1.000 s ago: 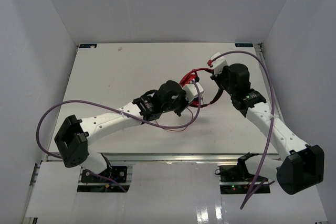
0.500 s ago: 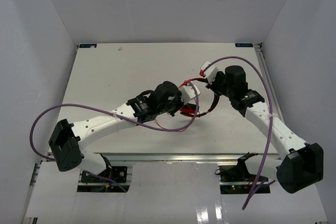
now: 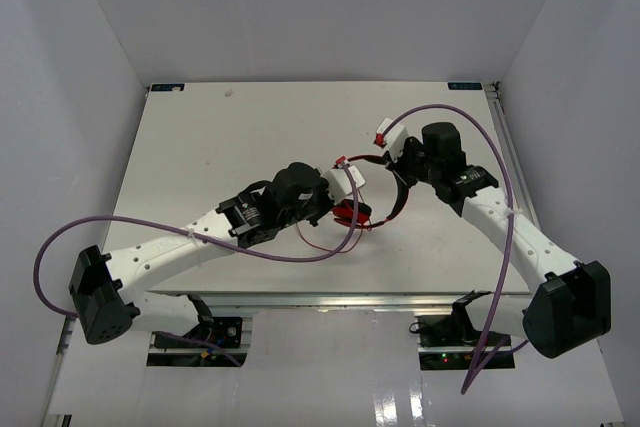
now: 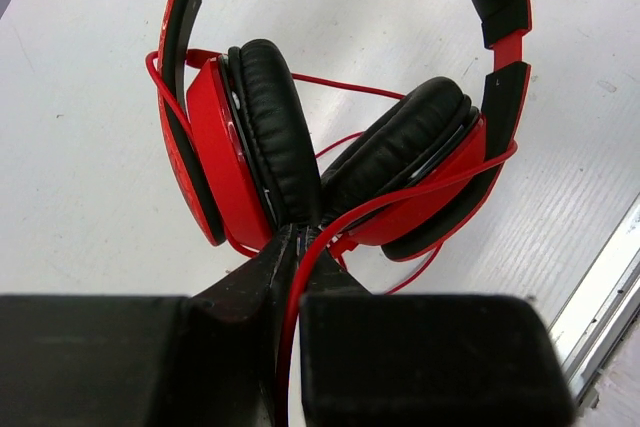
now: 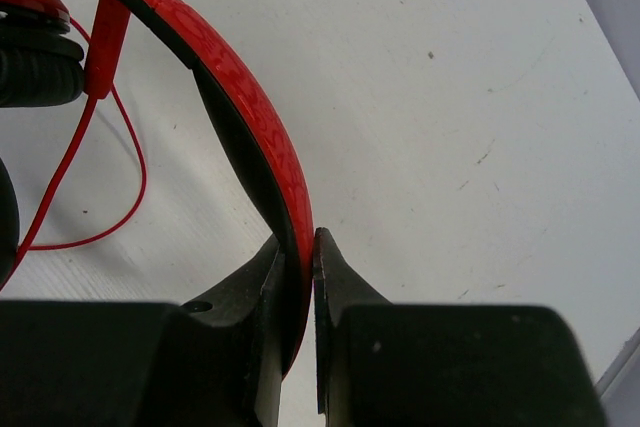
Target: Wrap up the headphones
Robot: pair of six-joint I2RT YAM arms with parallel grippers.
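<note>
The headphones hang just right of the middle of the overhead frame, above the white surface between my two claws. My right claw is clamped tight on the red-and-black headband, which rises toward the upper left of that wrist view. My left claw is at the bottom centre of its own view, just below the two earcups whose black pads touch. The thin red cable runs into its narrow slit; I cannot tell whether the fingers pinch it or merely flank it.
</note>
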